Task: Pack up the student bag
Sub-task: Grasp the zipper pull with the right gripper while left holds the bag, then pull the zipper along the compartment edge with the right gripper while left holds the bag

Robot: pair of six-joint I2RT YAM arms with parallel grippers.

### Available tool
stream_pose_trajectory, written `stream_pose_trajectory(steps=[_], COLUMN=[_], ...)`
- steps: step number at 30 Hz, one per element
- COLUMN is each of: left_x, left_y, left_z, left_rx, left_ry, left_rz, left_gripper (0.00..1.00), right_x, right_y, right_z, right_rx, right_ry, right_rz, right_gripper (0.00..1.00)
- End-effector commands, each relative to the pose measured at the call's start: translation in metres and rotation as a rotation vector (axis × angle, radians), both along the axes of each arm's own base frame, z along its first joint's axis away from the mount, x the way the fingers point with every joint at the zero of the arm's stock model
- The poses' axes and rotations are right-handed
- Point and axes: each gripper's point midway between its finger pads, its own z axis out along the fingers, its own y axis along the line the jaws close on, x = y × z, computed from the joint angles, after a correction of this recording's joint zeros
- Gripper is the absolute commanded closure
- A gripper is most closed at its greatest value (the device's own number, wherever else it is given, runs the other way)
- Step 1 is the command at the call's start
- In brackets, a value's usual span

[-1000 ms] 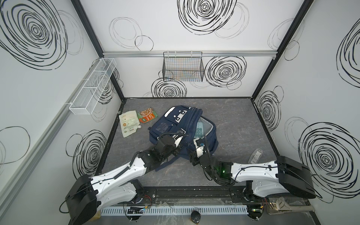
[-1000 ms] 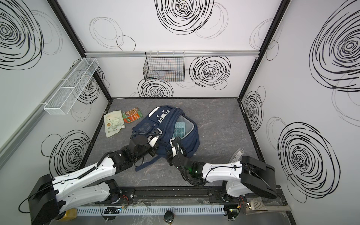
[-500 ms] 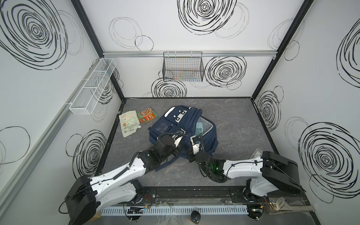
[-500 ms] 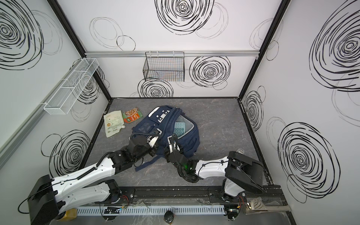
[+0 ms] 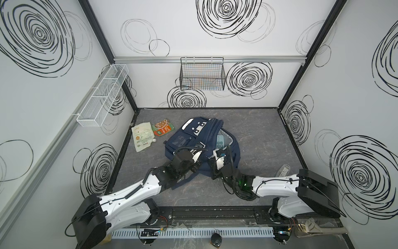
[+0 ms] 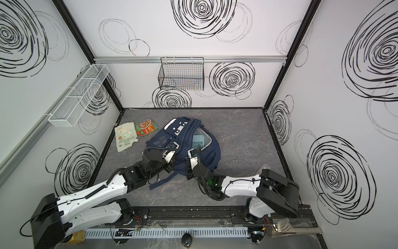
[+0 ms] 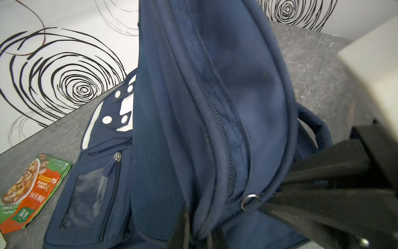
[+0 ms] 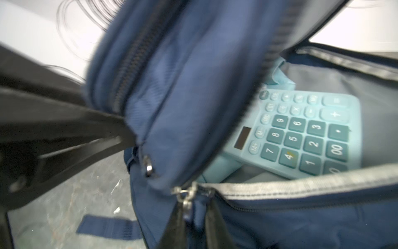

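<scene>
Bag (image 5: 178,142) lies at 12 o'clock from both grippers. Left gripper (image 8: 129,131) pinches its flap (image 8: 183,86). Right gripper (image 8: 195,207), at 3 o'clock from it, squeezes narrow on the zip pull (image 8: 187,199).

We see a navy backpack (image 5: 187,141) with white patches, a pale blue calculator (image 8: 301,133) with teal keys, an orange-and-green packet (image 5: 163,127), a cream pouch (image 5: 142,139), a grey marbled floor (image 5: 258,133), black-swirled white walls (image 5: 183,25).

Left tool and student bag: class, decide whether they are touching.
Touching. The left wrist view shows the left tool pinching the raised flap of the student bag.
</scene>
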Motion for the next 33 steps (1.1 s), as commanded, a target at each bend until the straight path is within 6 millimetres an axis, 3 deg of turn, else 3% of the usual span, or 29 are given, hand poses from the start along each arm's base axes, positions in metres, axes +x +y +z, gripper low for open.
stream_pose_trajectory(steps=[1, 7, 8, 11, 13, 22, 28, 33], left_x=[0.008, 0.008, 0.007, 0.0, -0.009, -0.059, -0.065, -0.054], left_y=[-0.004, -0.001, -0.002, -0.007, -0.011, -0.024, -0.024, -0.018], left_z=[0.049, 0.05, 0.049, 0.045, 0.04, 0.006, -0.01, -0.026], left_rx=[-0.123, -0.106, -0.094, -0.024, 0.041, 0.207, 0.27, 0.331], left_ry=[-0.127, -0.147, -0.153, -0.176, -0.194, -0.203, -0.178, -0.132], left_rz=[0.009, 0.004, -0.006, -0.078, -0.148, -0.469, -0.532, -0.49], left_gripper=[0.92, 0.86, 0.79, 0.39, 0.29, 0.26, 0.26, 0.31], right_x=[-0.013, -0.024, -0.026, -0.032, -0.036, -0.052, -0.054, -0.062], right_y=[0.007, 0.014, 0.016, 0.023, 0.028, 0.026, 0.023, 0.025], right_z=[0.013, 0.022, 0.024, 0.031, 0.035, 0.044, 0.054, 0.058], right_rx=[0.067, 0.084, 0.089, 0.097, 0.093, 0.11, 0.108, 0.117], right_ry=[0.031, 0.057, 0.063, 0.08, 0.095, 0.105, 0.079, 0.053], right_rz=[0.085, 0.163, 0.181, 0.234, 0.27, 0.36, 0.386, 0.444], right_gripper=[0.93, 1.0, 1.0, 1.0, 1.0, 1.0, 1.0, 1.0])
